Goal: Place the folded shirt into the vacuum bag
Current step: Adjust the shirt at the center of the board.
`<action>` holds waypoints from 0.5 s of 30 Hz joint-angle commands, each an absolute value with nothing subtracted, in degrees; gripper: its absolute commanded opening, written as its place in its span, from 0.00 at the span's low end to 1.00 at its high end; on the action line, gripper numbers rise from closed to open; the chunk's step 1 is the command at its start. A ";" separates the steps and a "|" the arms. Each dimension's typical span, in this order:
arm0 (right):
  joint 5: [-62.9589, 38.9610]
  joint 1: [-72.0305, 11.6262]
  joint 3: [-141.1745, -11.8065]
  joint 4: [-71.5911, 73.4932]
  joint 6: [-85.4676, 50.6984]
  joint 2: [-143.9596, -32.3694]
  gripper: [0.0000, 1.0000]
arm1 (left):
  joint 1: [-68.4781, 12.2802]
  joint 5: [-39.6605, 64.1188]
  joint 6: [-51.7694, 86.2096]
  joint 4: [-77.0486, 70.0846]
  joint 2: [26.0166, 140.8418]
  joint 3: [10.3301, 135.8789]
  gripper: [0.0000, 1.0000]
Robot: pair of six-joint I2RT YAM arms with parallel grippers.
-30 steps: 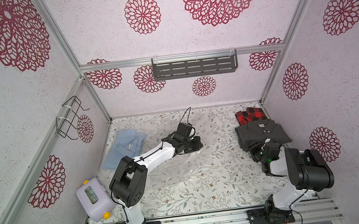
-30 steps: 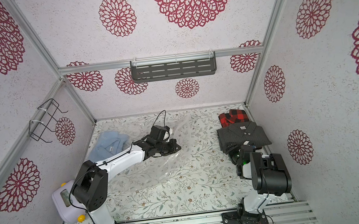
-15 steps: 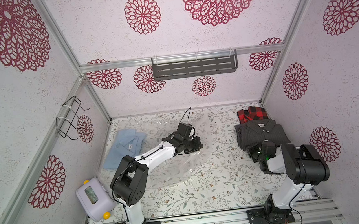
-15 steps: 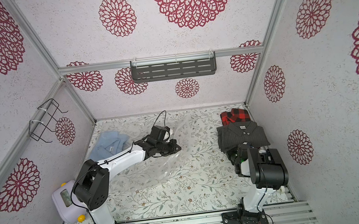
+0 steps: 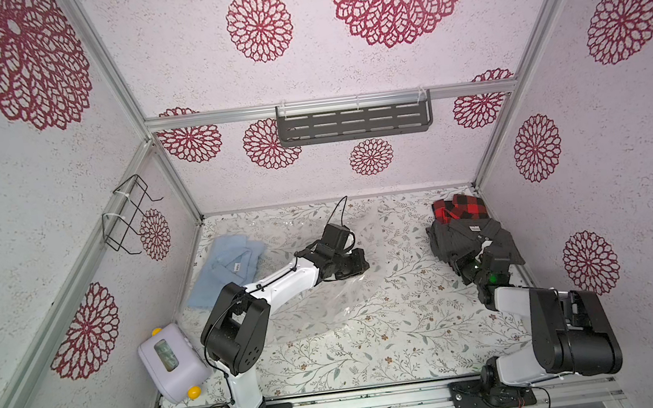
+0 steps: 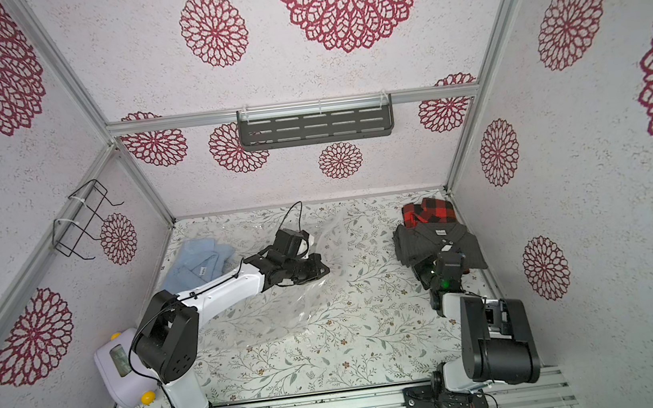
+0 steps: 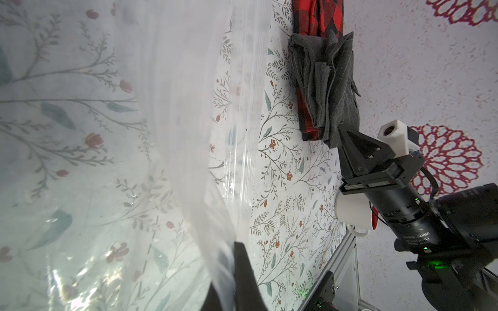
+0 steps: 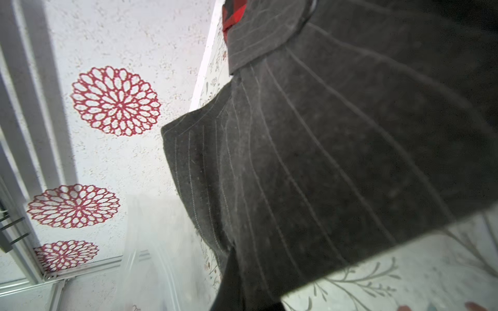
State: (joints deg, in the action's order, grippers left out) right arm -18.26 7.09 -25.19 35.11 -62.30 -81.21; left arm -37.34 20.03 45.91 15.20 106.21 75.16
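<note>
Bright, even light; glare glints on the vacuum bag (image 7: 116, 172).

vacuum bag (image 5: 319, 302) lies on the table (image 5: 395, 343), centre to left. left gripper (image 5: 360, 266) sits at the bag's right edge. folded shirt (image 5: 228, 270) lies at the bag's far-left end; whether it is inside cannot be told. striped shirt (image 5: 463, 239) lies on the checked shirt (image 5: 461, 206) in the far-right corner, well apart from the bag. right gripper (image 5: 465, 261) meets the striped shirt's near edge. mug (image 7: 353, 215) sits beside the right arm (image 7: 404, 204).
</note>
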 commanded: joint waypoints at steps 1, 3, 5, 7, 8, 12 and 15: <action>-20.70 4.58 -25.36 32.43 -59.99 -77.35 0.00 | -37.00 19.59 45.74 14.00 106.23 74.71 0.00; -19.73 1.73 -24.33 31.86 -60.11 -76.27 0.00 | -37.04 19.50 45.79 13.89 106.17 74.69 0.00; -18.05 -1.76 -23.76 31.97 -60.31 -76.32 0.00 | -37.04 19.50 45.79 13.80 106.30 74.71 0.00; -16.64 -5.07 -23.77 32.61 -60.47 -77.82 0.00 | -37.13 19.49 45.84 13.70 106.26 74.71 0.00; -16.36 -6.52 -23.89 33.38 -60.64 -79.20 0.00 | -37.09 19.47 45.82 13.70 106.25 74.66 0.00; -17.66 -9.75 -24.19 35.68 -60.70 -83.45 0.34 | -37.13 18.97 45.88 13.86 105.50 73.94 0.00; -17.16 -10.65 -24.32 31.14 -57.04 -80.76 0.57 | -37.09 18.50 45.79 14.34 104.70 73.48 0.00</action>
